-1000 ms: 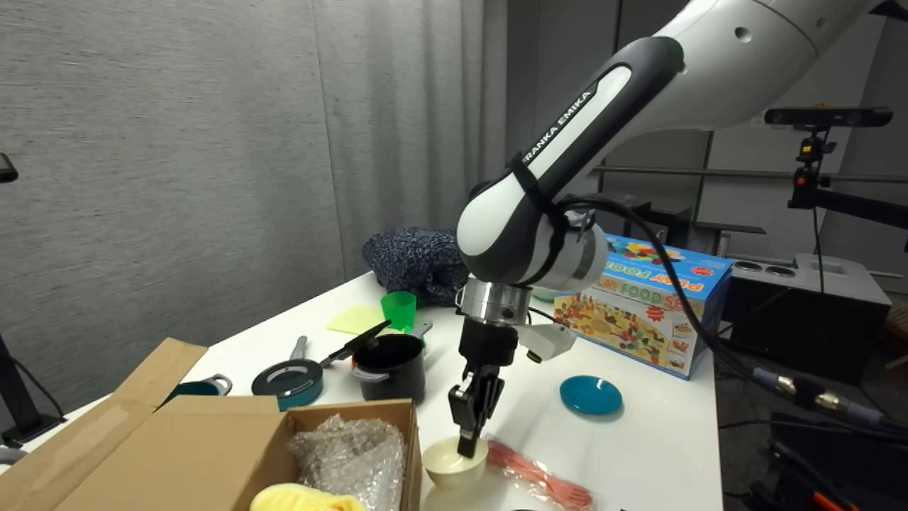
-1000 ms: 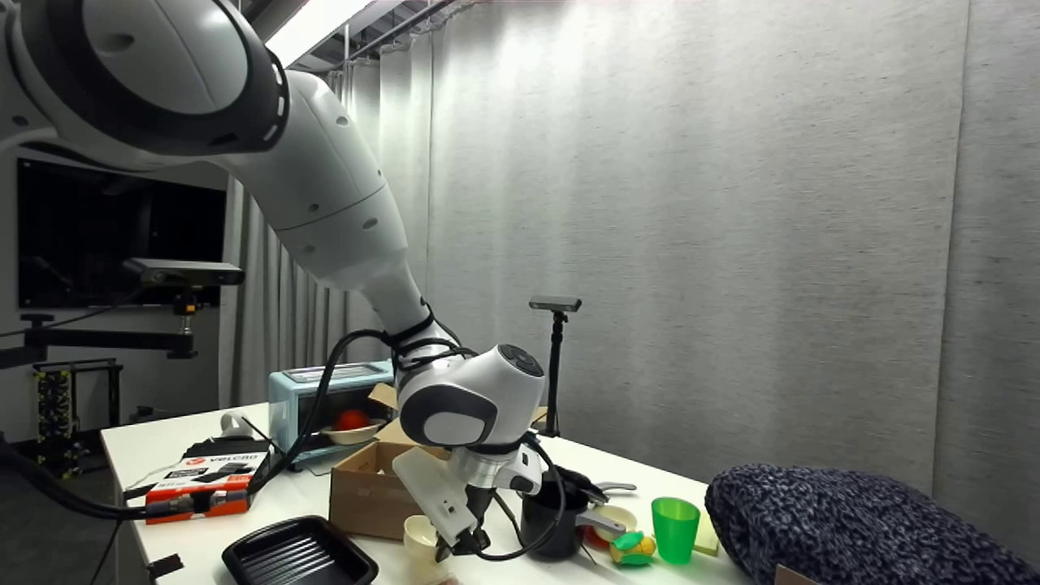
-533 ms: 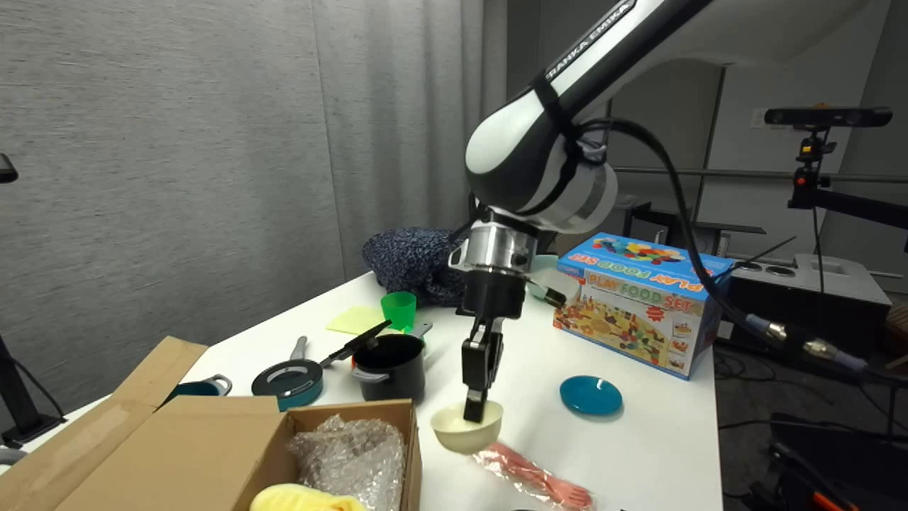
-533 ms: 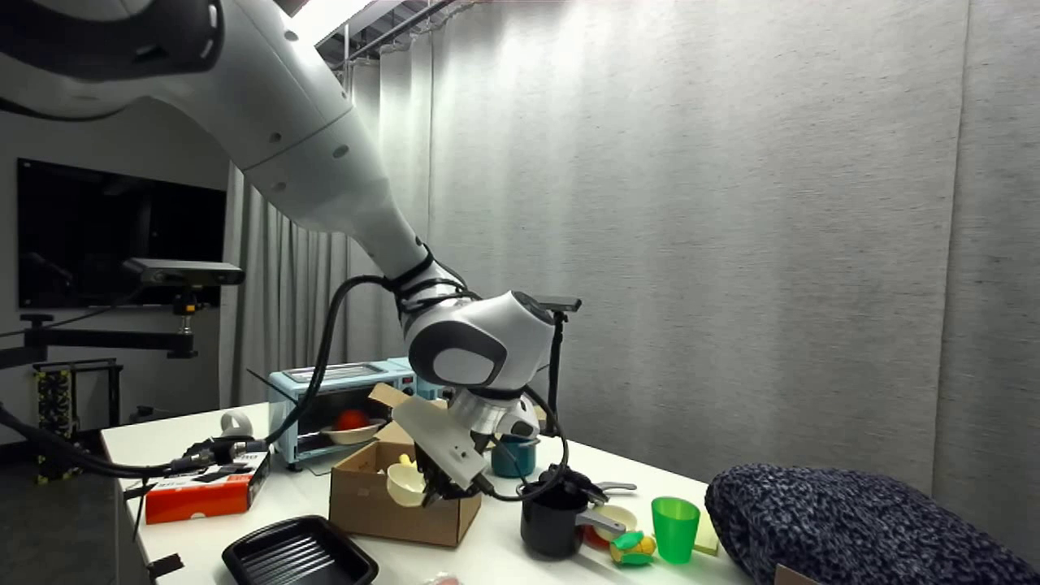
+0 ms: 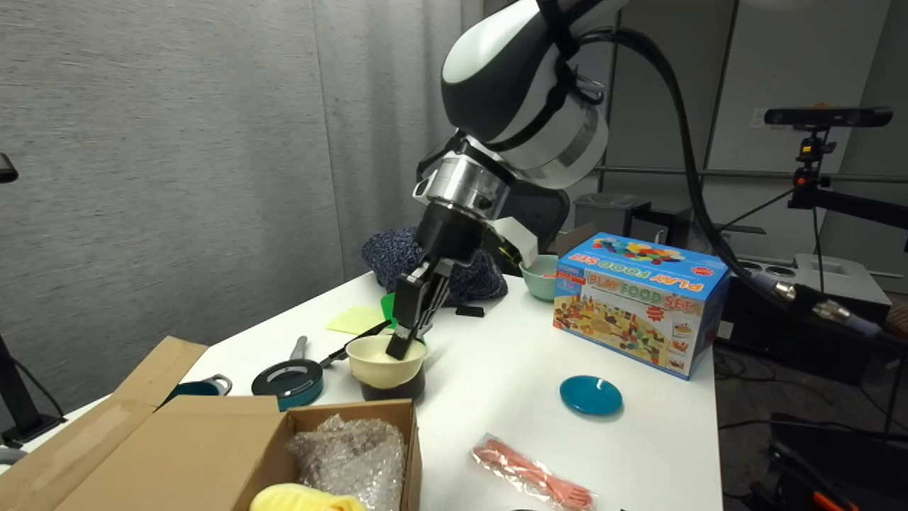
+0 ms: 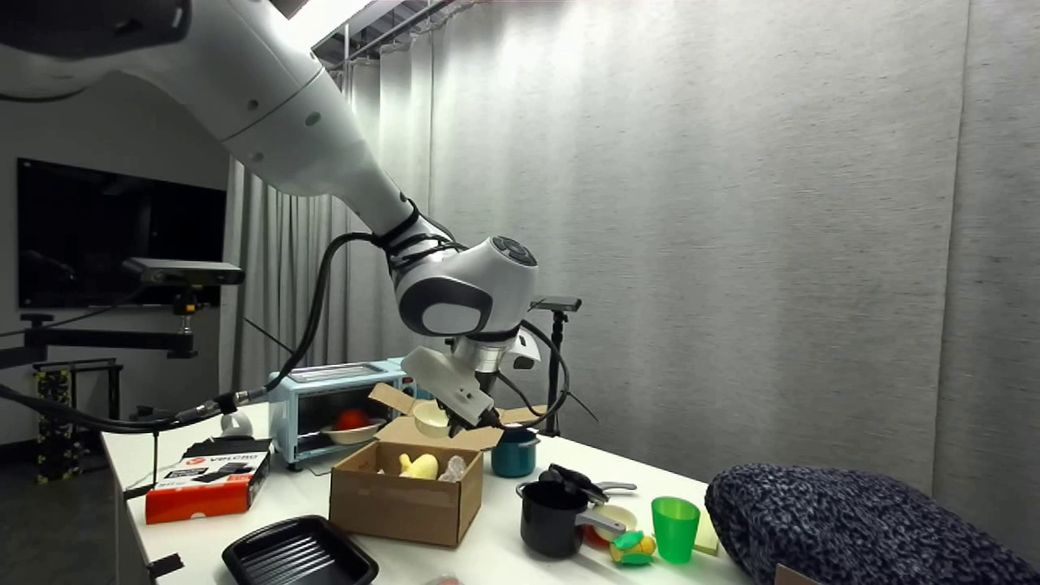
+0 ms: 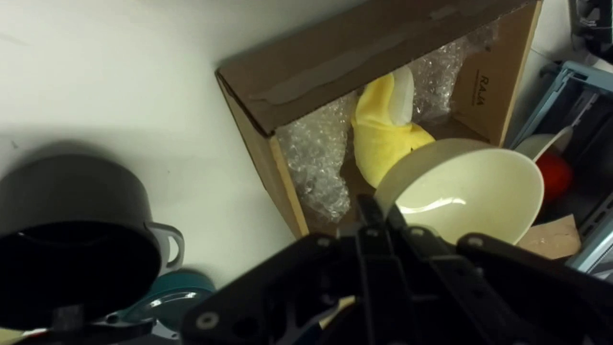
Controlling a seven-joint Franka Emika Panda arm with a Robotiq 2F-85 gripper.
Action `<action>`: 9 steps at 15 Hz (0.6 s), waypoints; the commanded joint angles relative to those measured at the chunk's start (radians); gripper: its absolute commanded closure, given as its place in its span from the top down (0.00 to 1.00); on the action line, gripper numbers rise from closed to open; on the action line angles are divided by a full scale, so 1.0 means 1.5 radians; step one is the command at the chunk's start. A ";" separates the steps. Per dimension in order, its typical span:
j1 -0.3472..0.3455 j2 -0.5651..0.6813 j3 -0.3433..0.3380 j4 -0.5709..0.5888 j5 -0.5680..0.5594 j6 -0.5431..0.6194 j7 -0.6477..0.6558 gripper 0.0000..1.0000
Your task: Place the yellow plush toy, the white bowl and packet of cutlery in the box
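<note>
From here the bowl [image 5: 378, 374] is cream-white; the plush toy [image 7: 380, 139] yellow and white; the box [image 6: 394, 500] brown; the cutlery [image 5: 528, 472] salmon-pink; the plate [image 5: 591, 395] teal-blue; the cup [image 6: 675, 530] green; the cloth [image 6: 829, 520] speckled navy and grey.

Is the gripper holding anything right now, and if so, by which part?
Yes: the gripper has the white bowl pinched by its rim.

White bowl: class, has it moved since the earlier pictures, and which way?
Yes: in an exterior view, the white bowl has gone up and left in the picture, away from the packet, now partly hiding the black pot.
</note>
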 commanded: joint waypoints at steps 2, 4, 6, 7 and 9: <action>0.031 0.079 0.005 0.080 -0.019 0.011 0.015 0.01; 0.037 0.108 0.007 0.102 -0.033 0.009 0.023 0.01; 0.040 0.131 0.010 0.117 -0.044 0.008 0.034 0.29; 0.039 0.140 0.011 0.122 -0.050 0.005 0.040 0.30; 0.031 0.147 0.013 0.120 -0.057 -0.001 0.045 0.44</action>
